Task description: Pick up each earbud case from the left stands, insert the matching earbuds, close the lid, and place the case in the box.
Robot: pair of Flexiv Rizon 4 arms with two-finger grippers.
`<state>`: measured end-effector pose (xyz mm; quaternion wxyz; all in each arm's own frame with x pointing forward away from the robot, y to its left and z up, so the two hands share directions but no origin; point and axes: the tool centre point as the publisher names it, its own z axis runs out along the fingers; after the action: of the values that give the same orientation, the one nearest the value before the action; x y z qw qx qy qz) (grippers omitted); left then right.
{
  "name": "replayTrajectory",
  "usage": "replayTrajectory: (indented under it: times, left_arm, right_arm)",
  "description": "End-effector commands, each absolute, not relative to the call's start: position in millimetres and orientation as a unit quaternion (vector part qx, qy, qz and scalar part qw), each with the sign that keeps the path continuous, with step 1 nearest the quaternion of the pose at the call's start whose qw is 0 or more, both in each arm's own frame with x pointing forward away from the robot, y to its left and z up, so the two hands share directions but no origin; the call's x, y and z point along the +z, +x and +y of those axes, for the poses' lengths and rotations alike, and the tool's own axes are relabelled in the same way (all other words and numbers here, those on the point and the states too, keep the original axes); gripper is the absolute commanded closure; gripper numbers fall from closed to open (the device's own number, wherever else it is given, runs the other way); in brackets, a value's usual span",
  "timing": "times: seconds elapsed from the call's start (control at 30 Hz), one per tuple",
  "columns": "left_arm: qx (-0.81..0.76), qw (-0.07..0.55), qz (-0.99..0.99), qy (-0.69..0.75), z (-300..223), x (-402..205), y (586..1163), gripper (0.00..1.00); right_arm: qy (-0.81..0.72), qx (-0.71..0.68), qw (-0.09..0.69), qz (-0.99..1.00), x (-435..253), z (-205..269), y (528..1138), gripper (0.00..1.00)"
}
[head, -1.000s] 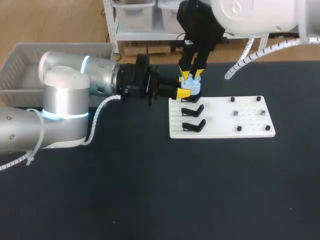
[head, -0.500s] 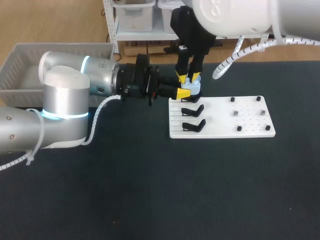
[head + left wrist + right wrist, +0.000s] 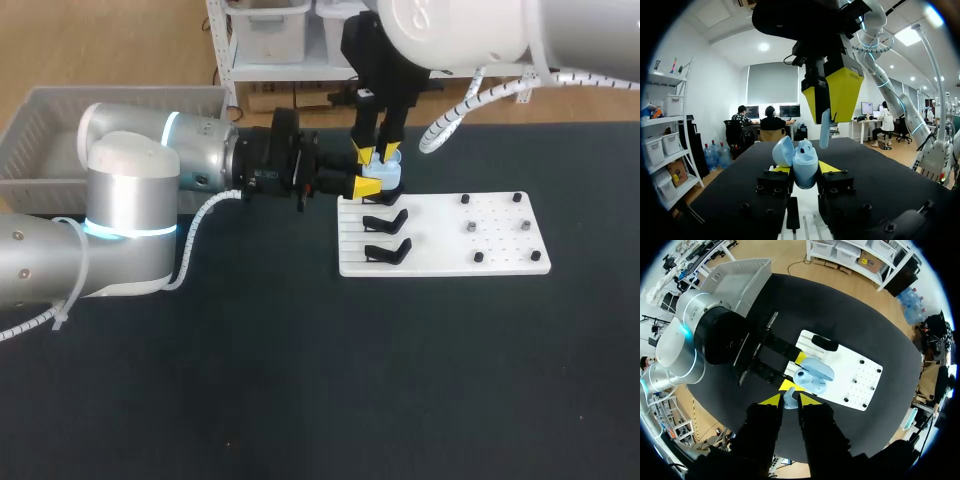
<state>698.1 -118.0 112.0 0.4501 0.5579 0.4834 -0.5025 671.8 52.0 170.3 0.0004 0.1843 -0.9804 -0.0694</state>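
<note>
Silver-white arms [image 3: 130,200], cyan rings [image 3: 168,127], spiral-wrapped cables [image 3: 470,95], yellow-tipped fingers [image 3: 366,187]

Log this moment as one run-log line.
left tool: shut on open earbud case | right tool: shut on earbud above case | earbud not yet inserted

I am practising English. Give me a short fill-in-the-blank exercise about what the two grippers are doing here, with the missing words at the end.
1. The left gripper grips a light ____ earbud case.
2. The lid of the case stands ____.
3. The right gripper is ____ on an earbud.
4. The white board lies on a ____ table.

Missing words: blue; open; shut; black.
</note>
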Motion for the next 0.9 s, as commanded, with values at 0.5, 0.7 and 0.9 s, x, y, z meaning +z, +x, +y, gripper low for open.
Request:
replayTrajectory:
  times: [0.5, 0.7, 0.9]
  left_arm:
    - [-0.501, 0.453, 0.484, 0.557, -118.1, 111.3, 696.7, 1.0]
    - [-0.501, 0.453, 0.484, 0.557, -118.1, 111.3, 696.7, 1.0]
    - [-0.501, 0.453, 0.484, 0.557, -118.1, 111.3, 696.7, 1.0]
  right_arm:
    - [0.175, -0.065, 0.003, -0.982, 163.9, 50.6, 680.7, 1.0]
    - [0.173, -0.062, 0.003, -0.983, 161.9, 50.2, 683.6, 1.0]
    - [0.17, -0.06, 0.005, -0.984, 160.0, 49.5, 685.5, 1.0]
